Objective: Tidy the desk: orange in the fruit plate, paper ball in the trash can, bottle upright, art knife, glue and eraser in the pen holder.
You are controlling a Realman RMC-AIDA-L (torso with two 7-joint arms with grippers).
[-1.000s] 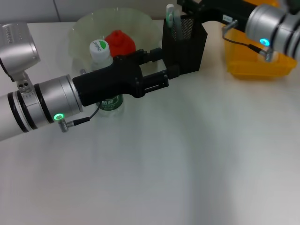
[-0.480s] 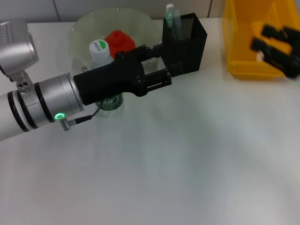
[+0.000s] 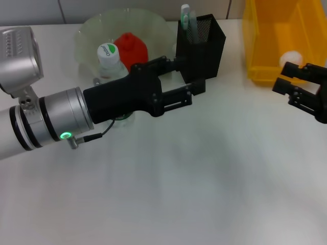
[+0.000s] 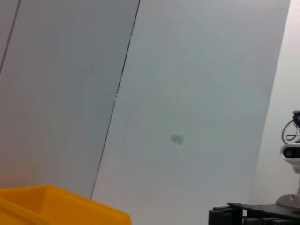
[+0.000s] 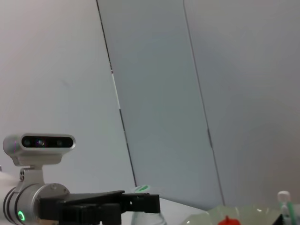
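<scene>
Since half a second ago, the right gripper (image 3: 302, 92) has withdrawn from over the trash can (image 3: 265, 41) and now sits at the 3 o'clock edge of the head view, just off the can's near wall; the left gripper (image 3: 179, 81) has shifted slightly toward 3 o'clock and hangs beside the pen holder (image 3: 207, 43). Right gripper jaws stand apart with nothing between them. Left gripper jaws also stand apart, one finger (image 3: 190, 93) near the holder's lower corner, the other close to its front face, and hold nothing. Whether either finger touches the mesh cannot be determined. On the white counter (image 3: 204, 178), the pen holder stands upright at 12 o'clock, with a green-and-white stick-shaped item (image 3: 185, 15) protruding from its top; which tool it is cannot be determined. Immediately at 9 o'clock of the holder lies the translucent fruit plate (image 3: 92, 30), carrying a red-orange fruit (image 3: 132, 46). The bottle (image 3: 109, 58) stands upright with its white cap uppermost, at the plate's near edge, its lower body hidden behind the left arm. A white paper ball (image 3: 290, 57) rests inside the yellow trash can at 2 o'clock. In the right wrist view, the left gripper (image 5: 140, 202) appears at a distance, with the plate rim (image 5: 243, 213) and the fruit (image 5: 228, 220) also visible. The left wrist view shows a corner of the trash can (image 4: 56, 206) against a wall.
</scene>
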